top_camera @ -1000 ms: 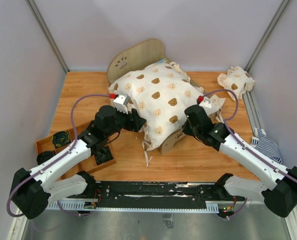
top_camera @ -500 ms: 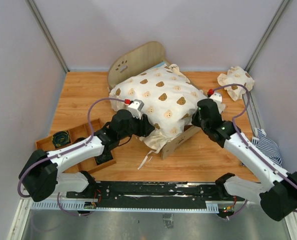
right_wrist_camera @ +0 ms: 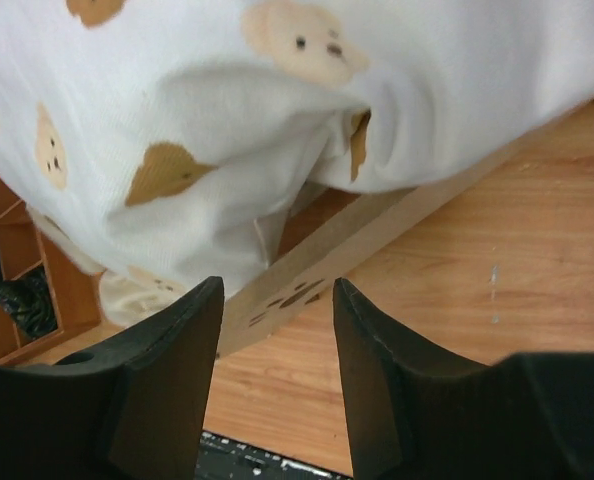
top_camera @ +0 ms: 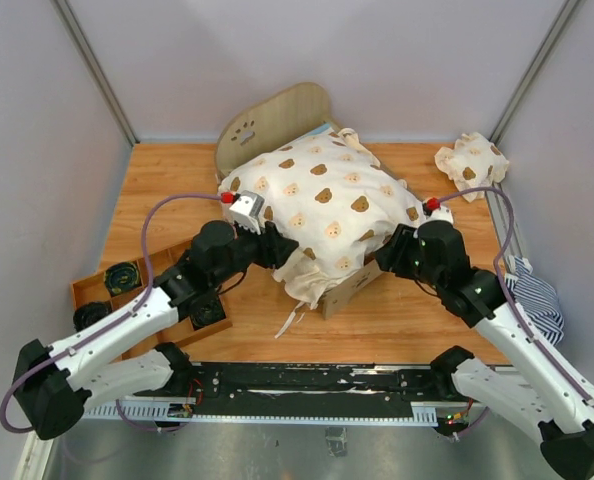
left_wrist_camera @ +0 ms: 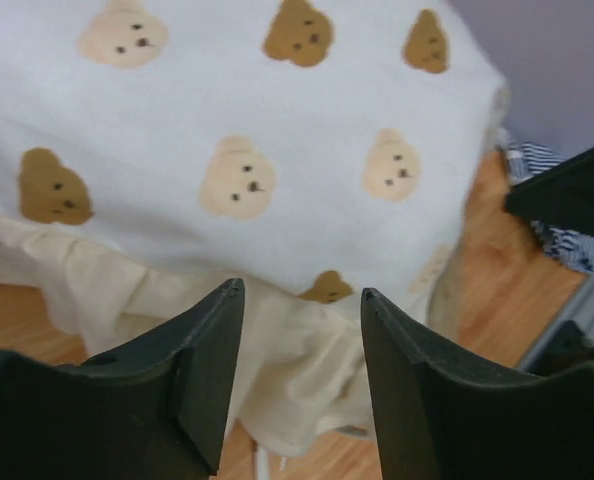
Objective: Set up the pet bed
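Observation:
The pet bed's arched headboard (top_camera: 273,115) with its paw cutout stands at the back, and the low footboard (top_camera: 352,289) (right_wrist_camera: 377,240) faces the near edge. A cream bear-print cover (top_camera: 317,205) (left_wrist_camera: 227,150) (right_wrist_camera: 277,90) lies over the bed and hides the mattress. Its ruffle (left_wrist_camera: 297,350) hangs down at the near left corner. My left gripper (top_camera: 280,248) (left_wrist_camera: 302,292) is open just short of that ruffle, holding nothing. My right gripper (top_camera: 397,250) (right_wrist_camera: 275,285) is open beside the footboard's right end, also holding nothing.
A small bear-print pillow (top_camera: 470,160) lies at the back right. A blue-and-white striped cloth (top_camera: 533,292) (left_wrist_camera: 542,190) sits at the right edge. A wooden compartment tray (top_camera: 127,285) (right_wrist_camera: 17,260) with dark items is at the near left.
My right gripper has opened, let go of the cover and drawn back right. My left gripper barely moved from the cover's near edge. The cover sits no further towards the headboard.

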Robot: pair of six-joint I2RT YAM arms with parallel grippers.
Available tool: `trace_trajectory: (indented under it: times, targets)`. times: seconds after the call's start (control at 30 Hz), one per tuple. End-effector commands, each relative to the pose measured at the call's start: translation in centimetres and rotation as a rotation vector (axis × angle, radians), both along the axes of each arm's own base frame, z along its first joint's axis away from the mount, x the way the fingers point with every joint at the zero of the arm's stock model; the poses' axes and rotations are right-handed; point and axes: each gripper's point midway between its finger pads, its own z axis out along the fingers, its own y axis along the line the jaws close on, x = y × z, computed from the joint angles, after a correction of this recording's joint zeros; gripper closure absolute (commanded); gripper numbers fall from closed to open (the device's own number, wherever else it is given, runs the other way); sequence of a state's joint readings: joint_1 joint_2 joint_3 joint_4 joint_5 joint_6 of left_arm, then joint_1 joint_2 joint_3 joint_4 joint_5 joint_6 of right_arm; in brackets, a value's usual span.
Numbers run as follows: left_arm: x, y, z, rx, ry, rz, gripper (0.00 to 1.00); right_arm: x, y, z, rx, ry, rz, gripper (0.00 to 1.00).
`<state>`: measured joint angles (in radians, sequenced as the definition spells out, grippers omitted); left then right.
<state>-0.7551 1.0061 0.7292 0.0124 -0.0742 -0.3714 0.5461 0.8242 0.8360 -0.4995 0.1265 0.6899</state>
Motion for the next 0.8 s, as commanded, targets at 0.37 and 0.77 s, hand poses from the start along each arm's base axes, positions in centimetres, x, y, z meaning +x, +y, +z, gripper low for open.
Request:
trace_trajectory:
  times: [0.37,0.77]
  targets:
    - [-7.4,-8.0,-4.6,-0.068,0.099,-0.387,0.31,0.7,1.2,-5.9,0.030,0.146,-0.168,0.60]
    - [-4.1,-8.2,-6.1,0.036,0.085,-0.222,1.00,1.8,-5.3,-7.4,-0.285,0.048,-0.268,0.93]
